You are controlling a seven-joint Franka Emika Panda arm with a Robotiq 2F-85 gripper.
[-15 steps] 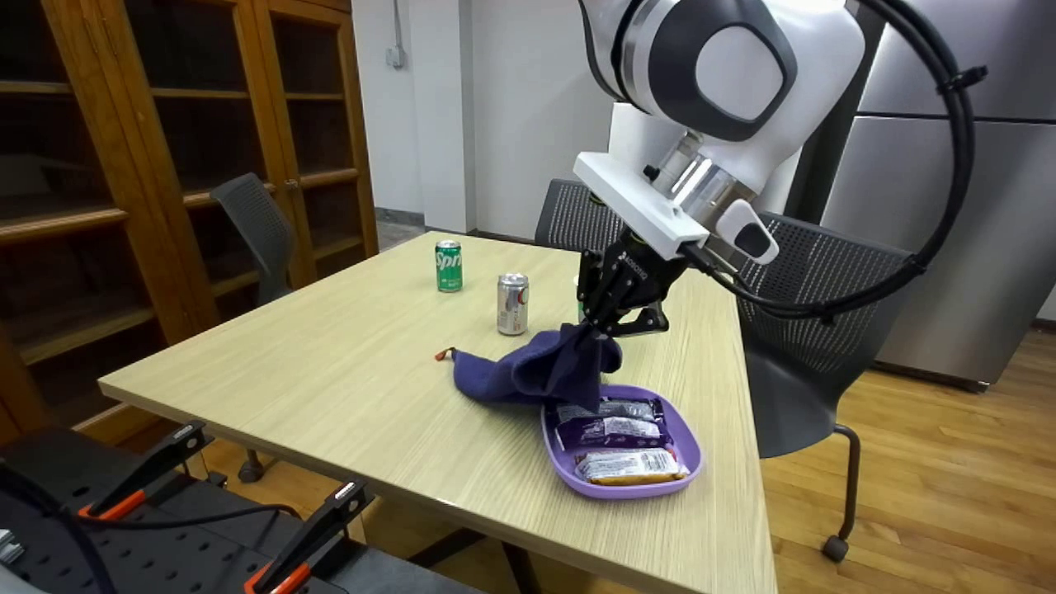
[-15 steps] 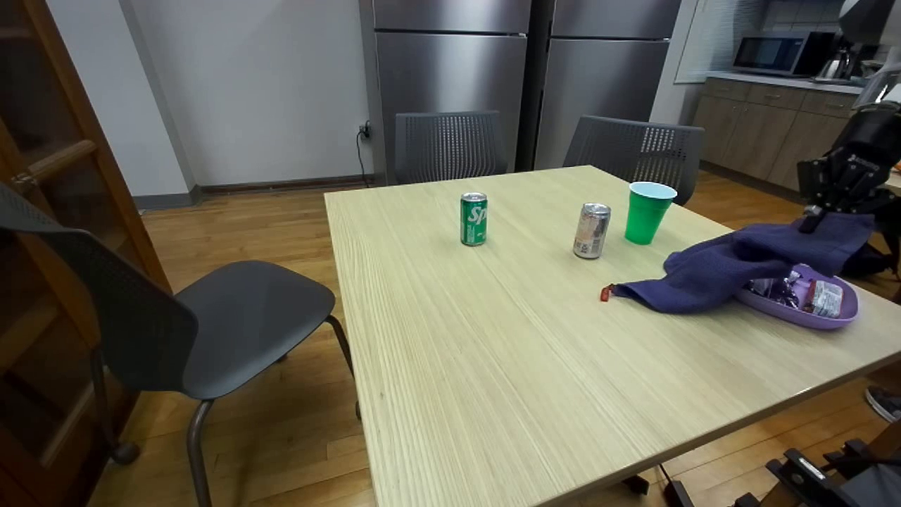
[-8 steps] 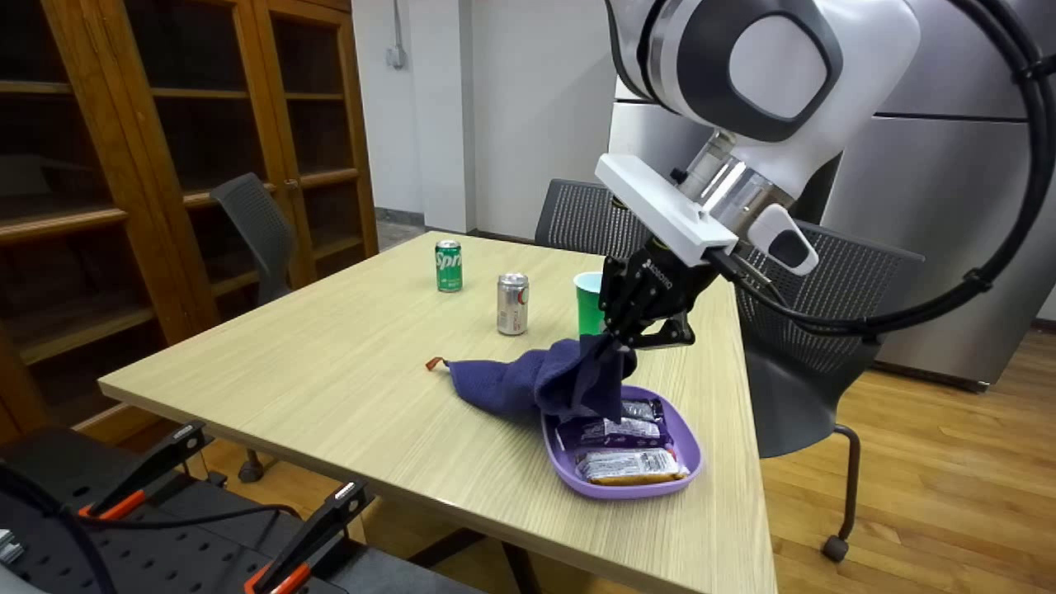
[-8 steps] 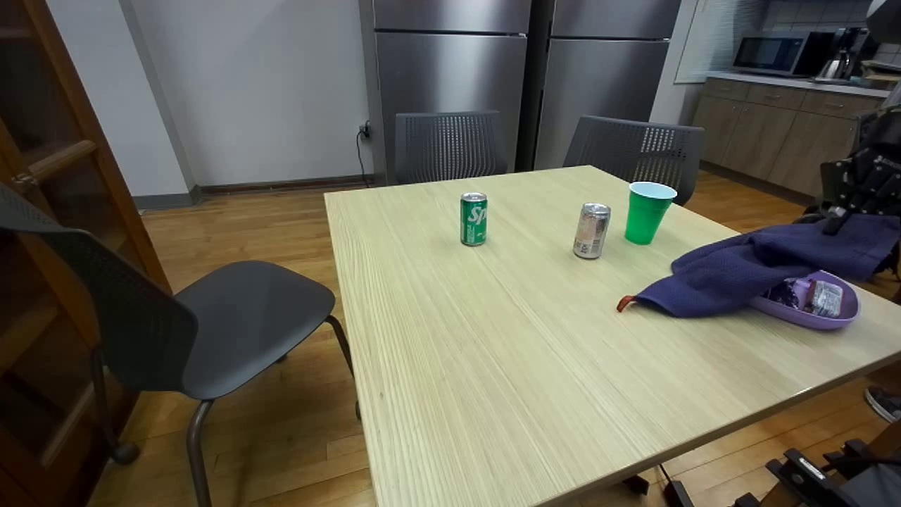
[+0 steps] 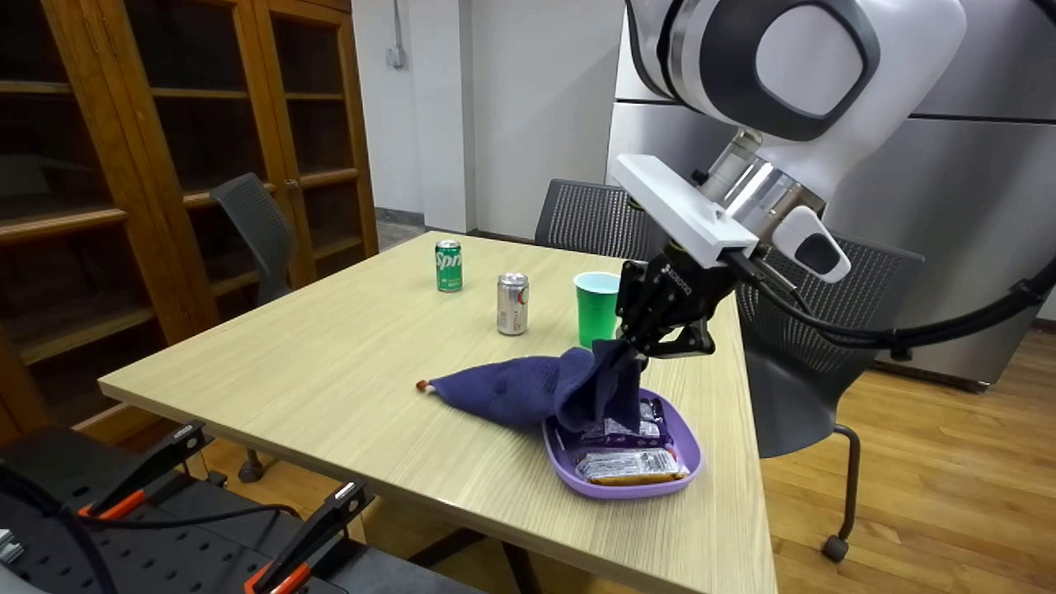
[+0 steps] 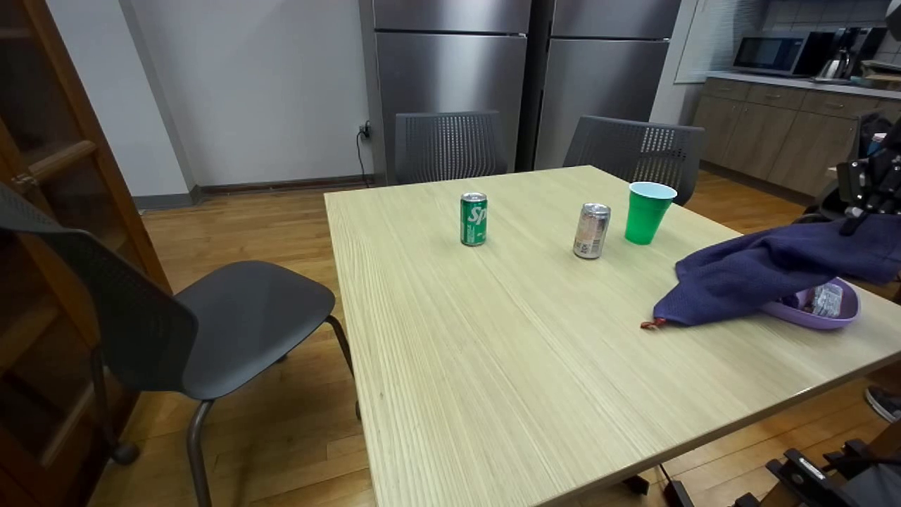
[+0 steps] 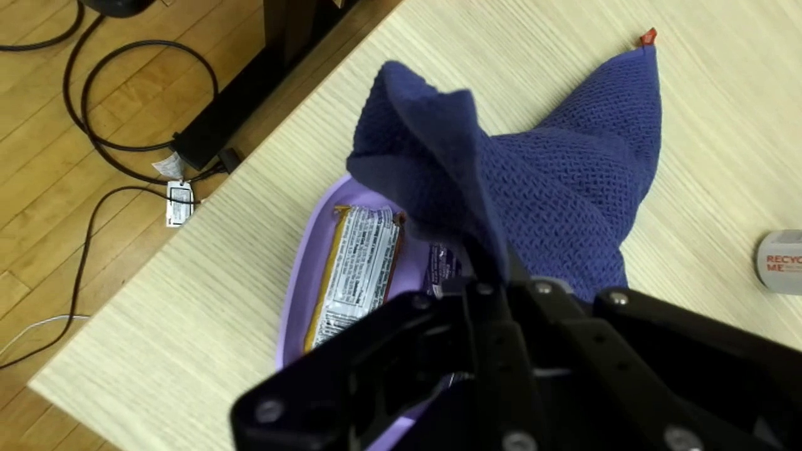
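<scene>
My gripper [image 5: 634,351] is shut on a dark blue cloth [image 5: 503,389], pinching a raised fold. From the fingertips, part of the cloth hangs over a purple tray [image 5: 698,464], covering one side of it. The rest slopes down to the table, ending in a small red tab [image 7: 648,37]. In the wrist view the pinched fold of the cloth [image 7: 564,181] rises in front of the gripper [image 7: 501,269]. A white-labelled snack bar [image 7: 357,266] lies uncovered in the tray. Beside it, a purple-wrapped bar [image 5: 631,433] is partly hidden by the cloth.
A green cup [image 5: 596,312] stands just behind the gripper. Further along the table [image 6: 493,352] are a silver can [image 6: 591,231] and a green Sprite can [image 6: 474,220]. Grey chairs [image 5: 598,216] stand around it. The tray lies near a table corner.
The gripper has moved to the right in both exterior views, dragging the cloth along. The red tab has swung round on the table. The green cup has come out from behind the gripper.
</scene>
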